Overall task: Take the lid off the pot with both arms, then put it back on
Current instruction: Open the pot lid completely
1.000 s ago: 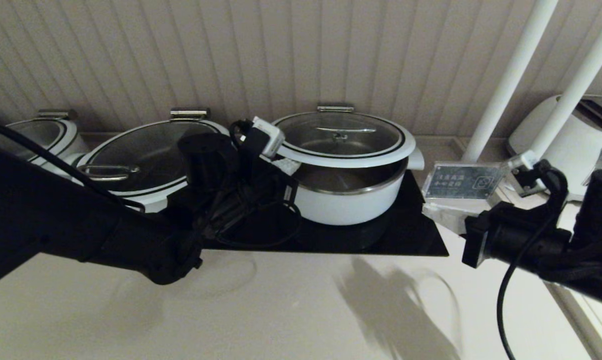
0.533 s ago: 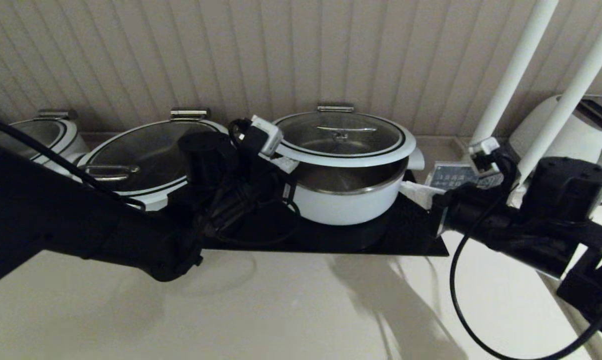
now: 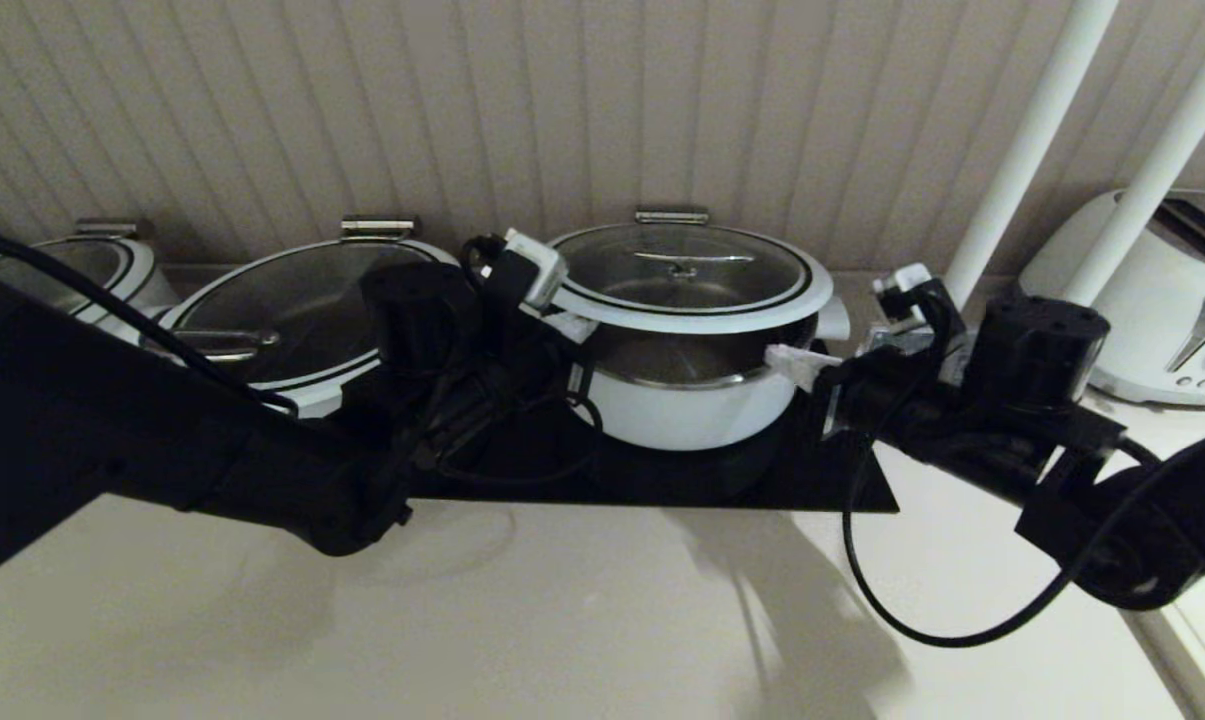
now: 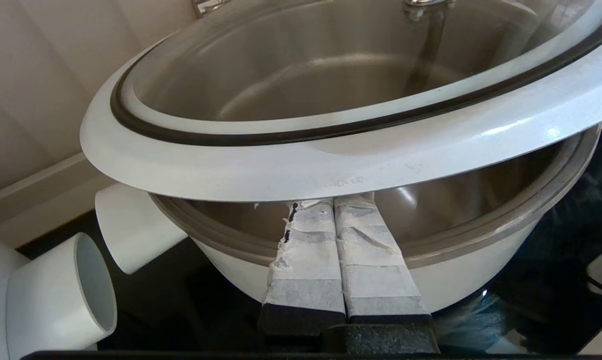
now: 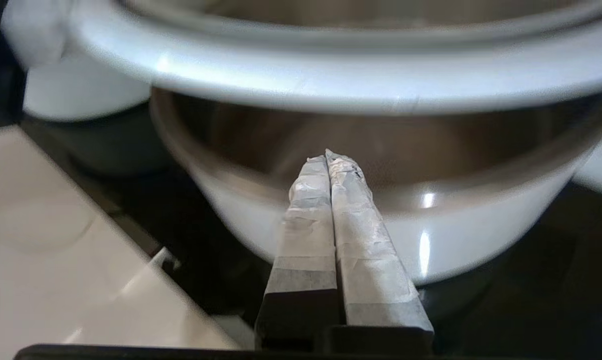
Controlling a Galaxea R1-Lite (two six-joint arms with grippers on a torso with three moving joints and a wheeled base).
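The glass lid (image 3: 662, 285), with a white outer rim, a dark ring and a metal loop handle (image 3: 678, 262), is raised and tilted above the deep white pot (image 3: 692, 410), so the steel inside shows. My left gripper (image 3: 574, 325) is shut, and its tips sit under the lid's left rim (image 4: 330, 165), above the pot's edge (image 4: 480, 270). In the left wrist view the left gripper (image 4: 333, 202) touches the rim's underside. My right gripper (image 3: 780, 358) is shut at the pot's right edge, below the lid. In the right wrist view the right gripper (image 5: 326, 156) points into the gap between lid (image 5: 330, 80) and pot (image 5: 455, 235).
The pot stands on a black cooktop (image 3: 822, 470). Two wider lidded white pots (image 3: 292, 310) (image 3: 82, 265) stand to the left. A white toaster (image 3: 1152, 300) and two white poles (image 3: 1022, 150) are at the right. The pale counter (image 3: 562, 620) lies in front.
My right arm has swung left from beside the sign plate to the pot's right edge, under the lid. The left arm and the raised lid have barely moved.
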